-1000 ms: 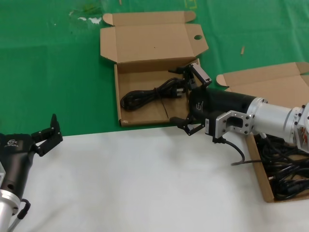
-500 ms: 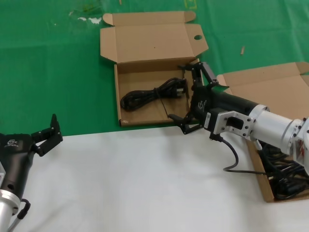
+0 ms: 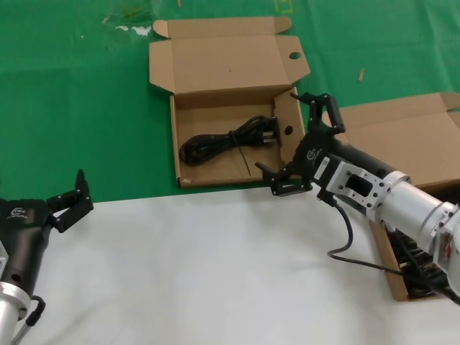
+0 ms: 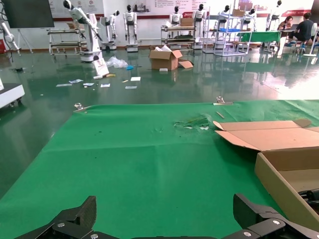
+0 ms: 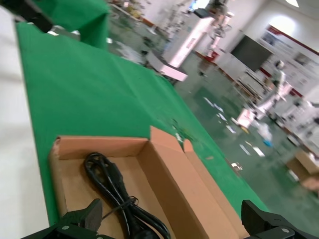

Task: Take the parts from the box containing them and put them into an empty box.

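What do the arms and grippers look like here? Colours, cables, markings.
Both alike: black grippers with thin angular fingers, right gripper, left gripper. Each black wrist housing bears a small white logo, followed by a silver cylindrical section. A black cable loops from the right arm's silver bracket.

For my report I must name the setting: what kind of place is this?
Probably a robot lab or exhibition hall: humanoid robots stand along the far wall, with shelving racks and a glossy floor strewn with paper.

Silver arms (image 3: 410, 208) — black fingers (image 3: 277, 178)
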You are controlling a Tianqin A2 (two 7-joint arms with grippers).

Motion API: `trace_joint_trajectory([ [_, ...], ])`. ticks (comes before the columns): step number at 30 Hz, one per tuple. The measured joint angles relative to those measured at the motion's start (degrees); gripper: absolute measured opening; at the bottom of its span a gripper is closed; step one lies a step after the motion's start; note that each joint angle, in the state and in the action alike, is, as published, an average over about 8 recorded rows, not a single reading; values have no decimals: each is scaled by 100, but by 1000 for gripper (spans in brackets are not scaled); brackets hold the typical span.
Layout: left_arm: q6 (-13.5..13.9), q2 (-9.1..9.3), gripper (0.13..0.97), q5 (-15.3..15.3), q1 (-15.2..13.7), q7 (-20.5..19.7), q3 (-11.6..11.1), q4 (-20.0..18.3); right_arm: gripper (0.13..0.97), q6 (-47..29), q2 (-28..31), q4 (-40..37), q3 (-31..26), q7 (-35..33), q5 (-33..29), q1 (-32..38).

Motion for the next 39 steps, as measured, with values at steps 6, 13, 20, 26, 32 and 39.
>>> trace_joint_trajectory([
  [6, 0, 0, 966, 0, 0, 0, 0, 0, 966, 350, -69, 210, 146, 410, 75, -294],
  [13, 0, 0, 966, 0, 0, 2, 0, 0, 966, 761, -149, 456, 317, 891, 163, -640],
  [20, 0, 0, 966, 0, 0, 3, 0, 0, 966, 1168, -229, 700, 486, 1368, 251, -981],
  [26, 0, 0, 966, -1, 0, 2, 0, 0, 966, 1518, -297, 910, 631, 1778, 326, -1275],
  [32, 0, 0, 966, -2, 0, 1, 0, 0, 966, 1868, -366, 1120, 778, 2188, 401, -1572],
  [39, 0, 0, 966, -1, 0, 1, 0, 0, 966, 2279, -446, 1366, 948, 2669, 490, -1915],
])
